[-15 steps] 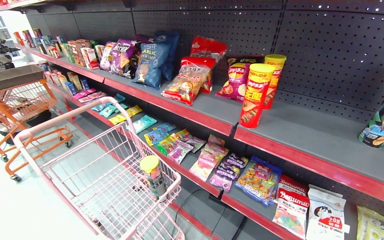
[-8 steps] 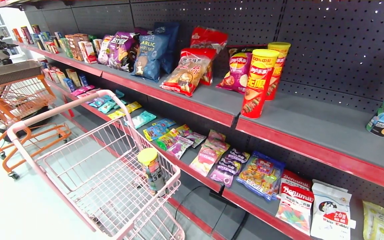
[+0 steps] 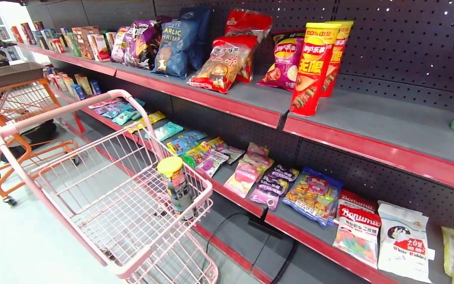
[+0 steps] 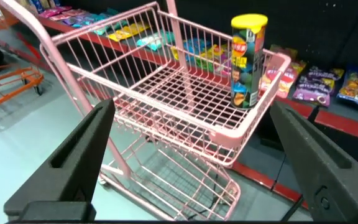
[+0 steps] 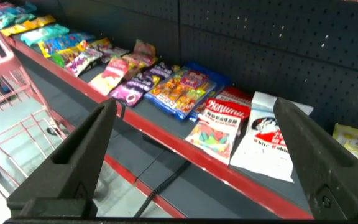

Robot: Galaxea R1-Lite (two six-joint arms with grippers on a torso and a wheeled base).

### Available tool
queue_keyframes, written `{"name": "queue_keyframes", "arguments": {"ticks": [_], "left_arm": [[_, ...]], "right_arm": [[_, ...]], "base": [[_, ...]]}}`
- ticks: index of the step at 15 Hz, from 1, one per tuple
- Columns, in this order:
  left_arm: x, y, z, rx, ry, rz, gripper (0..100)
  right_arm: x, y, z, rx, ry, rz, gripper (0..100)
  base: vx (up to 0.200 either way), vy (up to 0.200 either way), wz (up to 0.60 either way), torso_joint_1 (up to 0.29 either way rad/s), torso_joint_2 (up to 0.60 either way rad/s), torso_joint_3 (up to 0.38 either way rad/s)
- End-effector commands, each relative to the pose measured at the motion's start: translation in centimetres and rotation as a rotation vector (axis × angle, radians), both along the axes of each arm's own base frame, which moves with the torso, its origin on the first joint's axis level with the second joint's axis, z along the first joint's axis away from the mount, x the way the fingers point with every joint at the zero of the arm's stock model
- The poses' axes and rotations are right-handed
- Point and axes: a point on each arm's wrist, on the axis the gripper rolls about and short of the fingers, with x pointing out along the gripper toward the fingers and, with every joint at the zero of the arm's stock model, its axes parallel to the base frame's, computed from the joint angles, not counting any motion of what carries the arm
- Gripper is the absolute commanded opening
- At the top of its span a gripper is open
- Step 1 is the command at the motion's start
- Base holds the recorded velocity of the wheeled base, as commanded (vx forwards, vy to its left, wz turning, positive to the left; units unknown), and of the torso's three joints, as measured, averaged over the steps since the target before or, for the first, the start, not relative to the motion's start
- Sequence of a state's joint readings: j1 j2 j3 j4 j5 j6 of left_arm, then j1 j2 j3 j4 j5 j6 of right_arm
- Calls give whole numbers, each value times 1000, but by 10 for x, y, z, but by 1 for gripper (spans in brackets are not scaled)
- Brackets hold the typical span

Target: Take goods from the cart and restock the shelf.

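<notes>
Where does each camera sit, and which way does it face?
Head view: on the head, facing forward and down at the shelf and the pink cart.
Left wrist view: on the left wrist, facing down into the cart at the chip can; the left gripper frames it, jaws wide apart.
Right wrist view: on the right wrist, facing the white bag on the shelf; the right gripper frames it, jaws wide apart.
Shared: head and left wrist both show the can.

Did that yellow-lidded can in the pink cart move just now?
No. The can keeps its corner of the pink cart; the camera shifted.
</notes>
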State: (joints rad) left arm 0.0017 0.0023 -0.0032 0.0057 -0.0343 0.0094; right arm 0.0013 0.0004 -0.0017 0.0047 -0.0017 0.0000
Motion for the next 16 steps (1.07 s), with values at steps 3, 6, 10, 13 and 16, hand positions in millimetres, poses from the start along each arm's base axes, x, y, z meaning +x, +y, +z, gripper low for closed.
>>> {"name": "queue_keyframes", "arguments": {"ticks": [3, 6, 10, 13, 16], "left_arm": [[2, 0, 1, -22, 23, -1, 100], [19, 0, 85, -46, 13, -57, 100], [120, -6, 166, -134, 169, -97, 100], [193, -3, 104, -92, 336, -265, 100], [225, 5, 73, -24, 453, -418, 100]], "right_arm": [[0, 0, 0, 0, 1, 0, 100], [0, 0, 0, 0, 0, -1, 100], [0, 0, 0, -2, 1, -1, 100], [0, 0, 0, -3, 1, -1, 100], [0, 0, 0, -3, 0, -1, 100]], "base": [[0, 0, 0, -144, 453, 303], [0, 0, 0, -35, 115, 80], [0, 0, 0, 0, 0, 0], [0, 0, 0, 0, 0, 0], [0, 0, 0, 0, 0, 0]]}}
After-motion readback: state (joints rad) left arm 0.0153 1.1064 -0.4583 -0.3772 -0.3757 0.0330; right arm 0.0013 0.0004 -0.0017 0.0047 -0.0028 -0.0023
